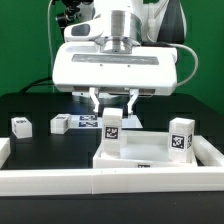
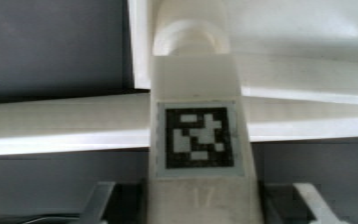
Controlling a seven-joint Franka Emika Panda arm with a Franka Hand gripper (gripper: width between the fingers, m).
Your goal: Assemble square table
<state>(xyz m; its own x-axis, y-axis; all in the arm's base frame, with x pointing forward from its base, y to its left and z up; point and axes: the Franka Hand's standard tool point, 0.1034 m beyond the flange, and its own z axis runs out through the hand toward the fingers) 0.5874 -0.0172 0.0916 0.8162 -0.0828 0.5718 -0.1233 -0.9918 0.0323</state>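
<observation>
light: bright, even | shadows: soft | wrist view: blurred | exterior view: grainy

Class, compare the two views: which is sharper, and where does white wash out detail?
Exterior view: fairly sharp, though white tabletop and rail merge with little contrast. Wrist view: soft all over; the leg dominates the frame, its tag edges blurred.

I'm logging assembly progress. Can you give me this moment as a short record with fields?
gripper: shut on the held leg
held leg: upright, tag facing the exterior camera, at the tabletop's corner on the exterior view's left; cannot tell if it is seated
tabletop: flat, behind the front rail
standing leg: upright at the tabletop's corner on the exterior view's right
outer loose leg: on the black table, exterior view's left
inner loose leg: beside it, nearer the gripper
front rail: across the foreground
</observation>
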